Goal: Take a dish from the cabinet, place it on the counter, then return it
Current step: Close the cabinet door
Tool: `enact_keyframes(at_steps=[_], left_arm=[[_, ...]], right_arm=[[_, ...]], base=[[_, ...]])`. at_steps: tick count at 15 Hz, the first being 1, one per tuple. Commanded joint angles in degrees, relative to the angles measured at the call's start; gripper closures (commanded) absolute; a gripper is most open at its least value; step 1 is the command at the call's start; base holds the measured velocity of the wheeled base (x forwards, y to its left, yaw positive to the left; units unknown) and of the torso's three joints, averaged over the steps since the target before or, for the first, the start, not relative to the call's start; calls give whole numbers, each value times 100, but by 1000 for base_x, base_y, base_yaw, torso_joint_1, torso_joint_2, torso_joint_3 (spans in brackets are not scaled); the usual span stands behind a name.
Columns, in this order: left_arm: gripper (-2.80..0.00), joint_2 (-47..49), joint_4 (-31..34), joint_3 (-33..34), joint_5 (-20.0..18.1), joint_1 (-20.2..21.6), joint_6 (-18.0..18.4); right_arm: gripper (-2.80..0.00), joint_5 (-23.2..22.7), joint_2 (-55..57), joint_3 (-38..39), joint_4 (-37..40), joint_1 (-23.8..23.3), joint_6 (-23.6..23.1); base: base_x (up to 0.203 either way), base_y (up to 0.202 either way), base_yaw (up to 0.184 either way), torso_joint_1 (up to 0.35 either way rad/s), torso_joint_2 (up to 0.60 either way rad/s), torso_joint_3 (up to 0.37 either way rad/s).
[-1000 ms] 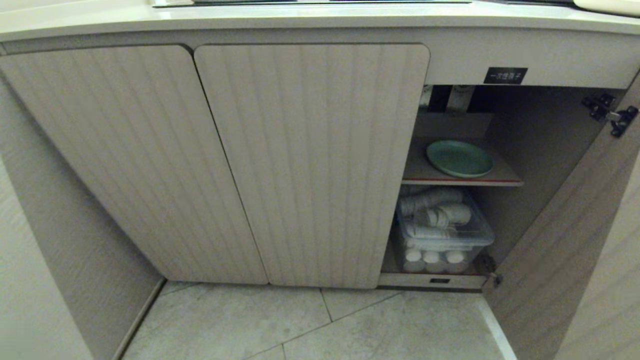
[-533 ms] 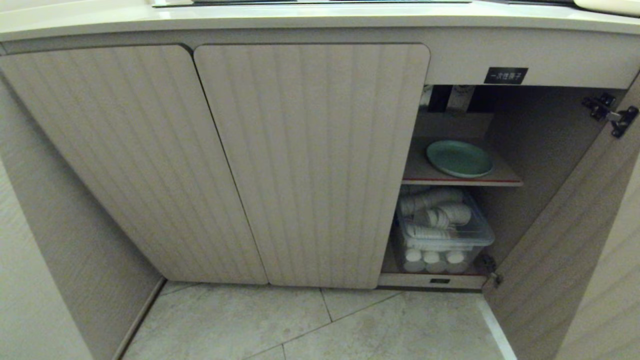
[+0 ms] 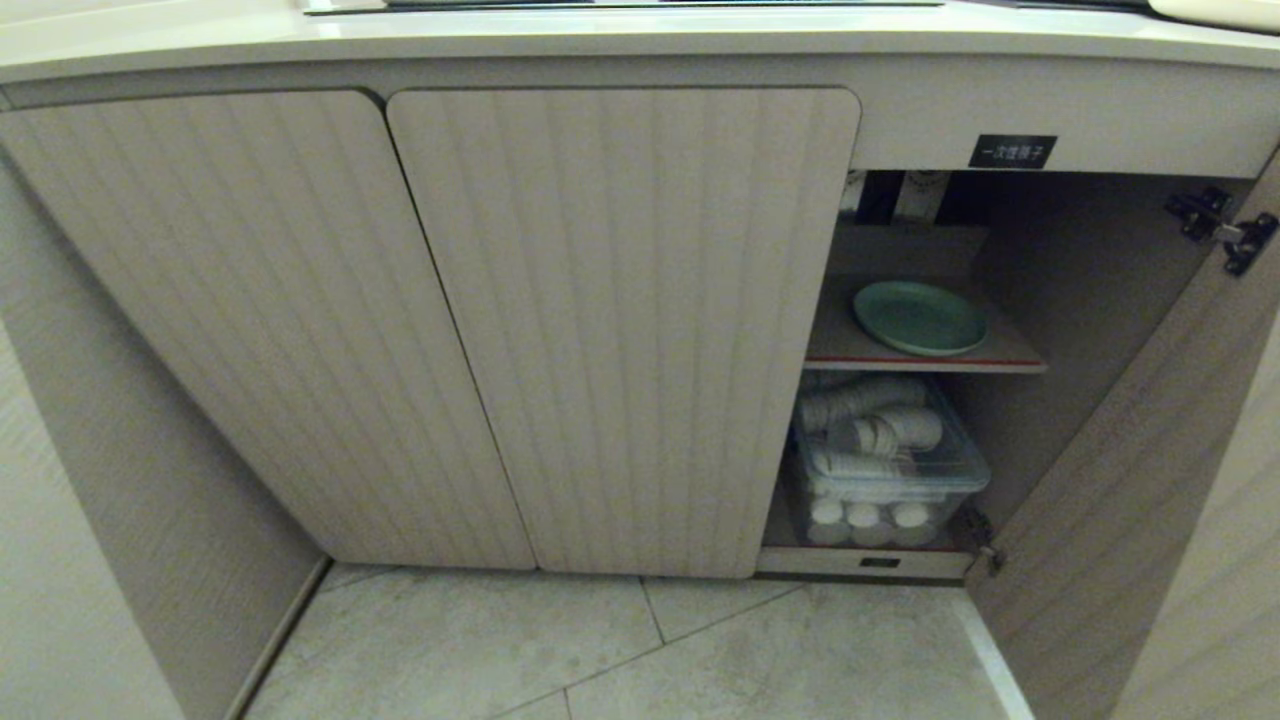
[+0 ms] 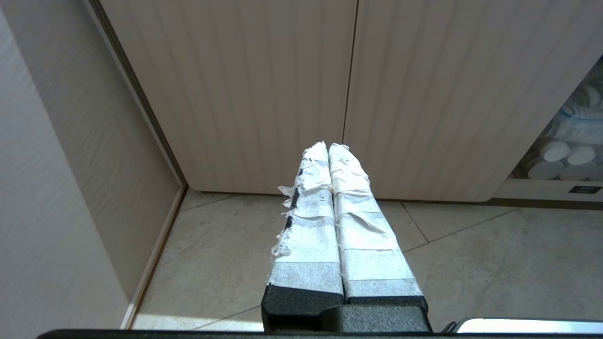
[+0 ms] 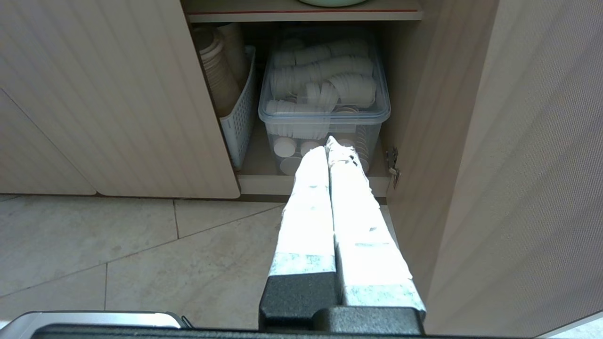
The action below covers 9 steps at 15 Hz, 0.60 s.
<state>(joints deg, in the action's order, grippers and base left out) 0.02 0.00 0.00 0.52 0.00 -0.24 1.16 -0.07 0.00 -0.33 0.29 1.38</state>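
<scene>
Right wrist view shows the right gripper (image 5: 327,143) with its 2 taped fingers pressed together and holding nothing, low above the floor tiles (image 5: 118,245). Just beyond its tips stands a clear box (image 5: 325,94) of white cups in the open cabinet (image 3: 620,330). Farther and higher, the dish (image 3: 920,317) lies flat on the red-edged shelf (image 3: 850,345). The left gripper (image 4: 328,147), also closed and empty, faces the 2 shut doors (image 4: 235,94).

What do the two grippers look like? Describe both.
The left gripper has two long, flat fingers wrapped in white tape, frayed along one edge, on a black base. The right gripper matches it: two white-taped fingers on a black base. A silver-grey edge of the arm shows beside each base.
</scene>
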Motion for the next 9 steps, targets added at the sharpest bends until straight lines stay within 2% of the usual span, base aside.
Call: enact_keyframes(at_steps=[1, 9], left_arm=[[0, -2, 0, 0, 0, 0, -3], [0, -2, 0, 0, 0, 0, -3]], right_arm=[[0, 5, 7, 0, -2, 6, 3], [0, 4, 7, 0, -2, 6, 3]], base=[[0, 0, 0, 0, 0, 0], [0, 0, 0, 0, 0, 0]])
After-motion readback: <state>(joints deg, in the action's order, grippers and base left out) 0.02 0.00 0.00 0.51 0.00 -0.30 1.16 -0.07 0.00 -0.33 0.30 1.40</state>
